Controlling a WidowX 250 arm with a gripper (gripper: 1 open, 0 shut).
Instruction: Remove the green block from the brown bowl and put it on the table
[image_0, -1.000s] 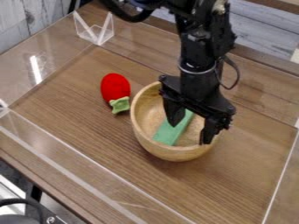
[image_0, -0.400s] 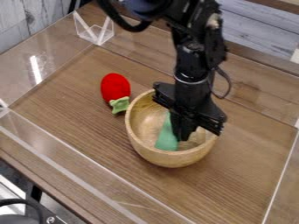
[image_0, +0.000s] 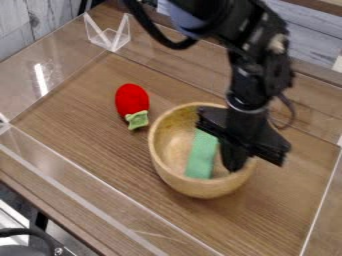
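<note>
The brown bowl (image_0: 171, 163) sits on the table (image_0: 80, 130), right of centre. Inside it the green block (image_0: 203, 157) lies along the bottom, its flat face toward the camera. My gripper (image_0: 241, 152) points straight down into the right half of the bowl. Its black fingers (image_0: 235, 140) are shut, and the block lies to their left, not held. The fingertips show in the bowl, right of the block and near the front right rim.
A red strawberry-like toy (image_0: 130, 100) with green leaves lies on the wood just left of the bowl. Low clear acrylic walls (image_0: 40, 75) edge the tabletop, with a clear corner piece (image_0: 110, 35) at the back left.
The gripper was open over the flat-lying block, then shut on it. It has shifted right within the bowl, and the block still lies there, only turned a little.
</note>
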